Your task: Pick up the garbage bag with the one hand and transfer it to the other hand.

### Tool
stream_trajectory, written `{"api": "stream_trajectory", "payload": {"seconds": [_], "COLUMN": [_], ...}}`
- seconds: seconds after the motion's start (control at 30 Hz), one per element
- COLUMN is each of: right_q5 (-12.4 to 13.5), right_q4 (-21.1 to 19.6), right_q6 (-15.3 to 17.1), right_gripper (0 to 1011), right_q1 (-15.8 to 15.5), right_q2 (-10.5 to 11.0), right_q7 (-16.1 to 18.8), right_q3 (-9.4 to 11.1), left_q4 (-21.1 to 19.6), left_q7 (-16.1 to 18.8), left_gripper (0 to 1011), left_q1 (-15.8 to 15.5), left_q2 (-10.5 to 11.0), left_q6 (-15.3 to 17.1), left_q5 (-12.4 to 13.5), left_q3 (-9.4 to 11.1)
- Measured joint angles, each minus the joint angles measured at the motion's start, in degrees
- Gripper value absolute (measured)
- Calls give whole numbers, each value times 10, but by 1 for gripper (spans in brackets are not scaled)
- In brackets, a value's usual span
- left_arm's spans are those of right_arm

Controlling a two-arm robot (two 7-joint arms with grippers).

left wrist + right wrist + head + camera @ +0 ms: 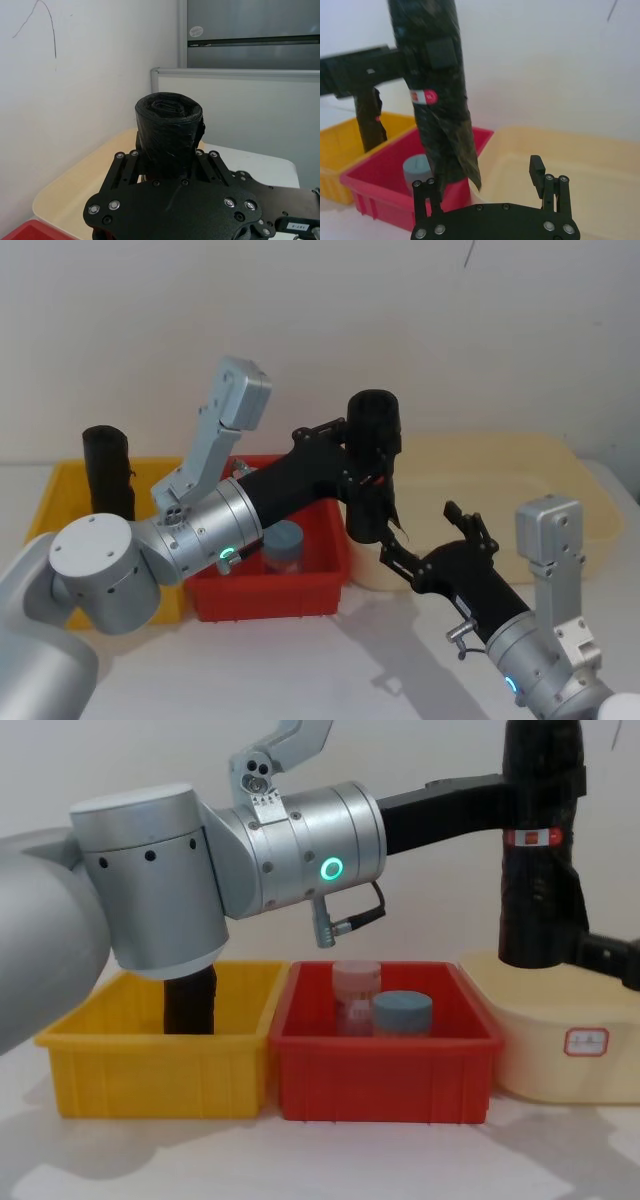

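Black garbage-bag roll [374,425]: tall, tight plastic roll held upright in the air, above and just right of the red plastic bin [270,598], its lower end clear of the bin's rim.
Label band [527,837]: narrow, red and white, round the roll just below the grip.
Left gripper [368,462]: black and long-fingered on a thick silver arm that reaches across above the red bin. It is clenched on the garbage-bag roll above mid-height, with one square pad [440,52] pressed flat on the wrap.
Right gripper [422,535]: black and long-fingered, to the right of the red bin and lower than the left gripper. Its fingers are spread wide and grasp nothing. The roll's lower end hangs just beyond their tips, close to one finger and well off the other; contact cannot be told.
Inside the red bin: a grey-lidded jar [283,545].
Left of the red bin: a yellow plastic bin [60,490] with a plain black roll [108,475] standing in it.
Right of the red bin: a cream plastic tub [540,470].
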Motion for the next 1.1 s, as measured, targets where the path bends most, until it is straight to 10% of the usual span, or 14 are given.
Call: {"api": "stream_trajectory", "payload": {"seconds": [1.1], "right_q5": [-22], "right_q4": [-26], "right_q6": [-16], "right_gripper": [1000], "right_q1": [6], "right_q2": [-2], "right_q7": [49], "right_q3": [-25], "left_q4": [0], "left_q7": [0], "left_gripper": [407], "left_q1": [0], "left_q2": [-1], "left_q6": [2], "left_q5": [-4], "left_q3": [1]}}
